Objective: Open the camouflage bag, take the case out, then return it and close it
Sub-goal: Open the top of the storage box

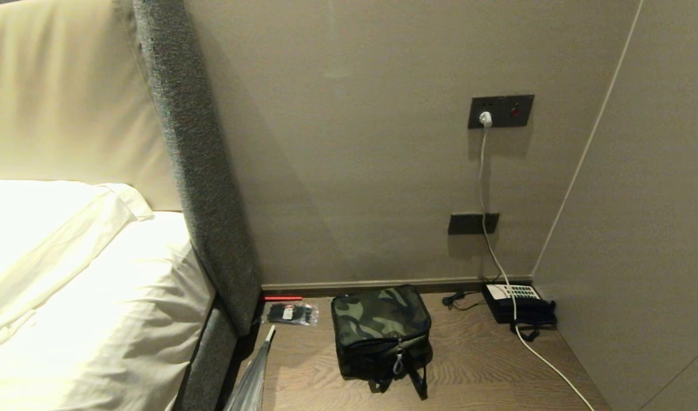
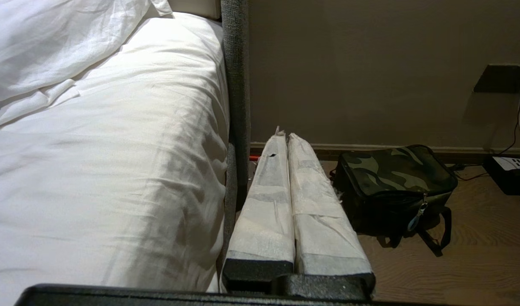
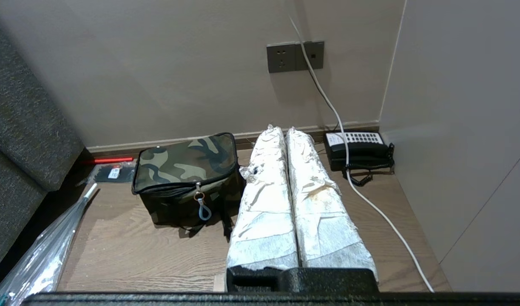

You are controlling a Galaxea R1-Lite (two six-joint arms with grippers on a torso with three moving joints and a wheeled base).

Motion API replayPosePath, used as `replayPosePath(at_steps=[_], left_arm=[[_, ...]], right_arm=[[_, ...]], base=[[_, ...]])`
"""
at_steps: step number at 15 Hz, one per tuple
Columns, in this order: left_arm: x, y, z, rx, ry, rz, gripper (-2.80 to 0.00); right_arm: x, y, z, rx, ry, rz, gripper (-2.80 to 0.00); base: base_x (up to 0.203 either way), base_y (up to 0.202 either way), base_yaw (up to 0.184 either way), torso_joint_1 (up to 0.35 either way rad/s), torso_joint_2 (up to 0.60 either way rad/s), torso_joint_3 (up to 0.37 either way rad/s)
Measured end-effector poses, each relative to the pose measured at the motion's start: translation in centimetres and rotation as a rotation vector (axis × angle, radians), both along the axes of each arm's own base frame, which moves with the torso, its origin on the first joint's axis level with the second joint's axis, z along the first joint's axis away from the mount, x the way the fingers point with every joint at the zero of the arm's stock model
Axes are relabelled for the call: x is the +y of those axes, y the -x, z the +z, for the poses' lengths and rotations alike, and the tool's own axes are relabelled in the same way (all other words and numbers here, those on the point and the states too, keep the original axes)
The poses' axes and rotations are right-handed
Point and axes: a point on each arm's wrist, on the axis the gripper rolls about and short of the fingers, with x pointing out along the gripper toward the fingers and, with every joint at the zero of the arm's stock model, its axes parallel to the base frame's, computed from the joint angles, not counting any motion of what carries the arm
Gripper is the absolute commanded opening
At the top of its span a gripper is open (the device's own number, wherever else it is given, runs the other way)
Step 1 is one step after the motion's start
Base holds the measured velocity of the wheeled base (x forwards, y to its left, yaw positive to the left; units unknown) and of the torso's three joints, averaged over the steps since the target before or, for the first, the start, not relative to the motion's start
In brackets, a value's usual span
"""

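The soft rectangular camouflage bag (image 1: 381, 334), with a green-black patterned lid, black sides and black straps, sits on the brown wood-grain floor (image 1: 485, 365) close to the beige back wall, its lid flat and its zipper run shut round the edge, so nothing of what it holds can be seen; the case does not show in any view. A pale loop-shaped zipper pull (image 1: 398, 361) hangs down the bag's front face, and one black strap trails onto the floor beside it. To the bag's left a clear packet of black ties (image 1: 290, 313) lies flat, with a thin red stick (image 1: 281, 298) behind it against the skirting and a folded clear plastic umbrella (image 1: 250, 381) angled along the grey fabric bed frame (image 1: 203, 171). To the bag's right, in the corner, a black telephone with a white keypad (image 1: 519, 303) rests on the floor, and a white cable (image 1: 485, 188) drops from a dark wall socket across it. Neither arm shows in the head view. The left claw (image 2: 285, 134), wrapped in white tape, has its two fingers pressed together, empty, beside the white bed and short of the bag. The right claw (image 3: 281, 129), likewise taped, is closed with nothing in it, its tips between the bag and the telephone
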Motion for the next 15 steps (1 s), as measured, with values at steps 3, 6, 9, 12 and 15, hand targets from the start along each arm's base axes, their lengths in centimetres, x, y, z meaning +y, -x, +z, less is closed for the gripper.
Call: replayPosePath(at_steps=[3,6,9,12,15], left_arm=[[0.00,0.00,0.00,0.000,0.000,0.000,-2.80],[0.00,0.00,0.00,0.000,0.000,0.000,-2.80],[0.00,0.00,0.00,0.000,0.000,0.000,-2.80],[0.00,0.00,0.00,0.000,0.000,0.000,-2.80],[0.00,0.00,0.01,0.000,-0.001,0.000,-2.80]], right_arm=[[0.00,0.00,0.00,0.000,0.000,0.001,-2.80],[0.00,0.00,0.00,0.000,0.000,0.001,-2.80],[0.00,0.00,0.00,0.000,0.000,0.000,-2.80],[0.00,0.00,0.00,0.000,0.000,0.001,-2.80],[0.00,0.00,0.00,0.000,0.000,0.001,-2.80]], base=[[0.000,0.000,0.000,0.000,0.00,0.000],[0.000,0.000,0.000,0.000,0.00,0.000],[0.000,0.000,0.000,0.000,0.00,0.000],[0.000,0.000,0.000,0.000,0.00,0.000],[0.000,0.000,0.000,0.000,0.00,0.000]])
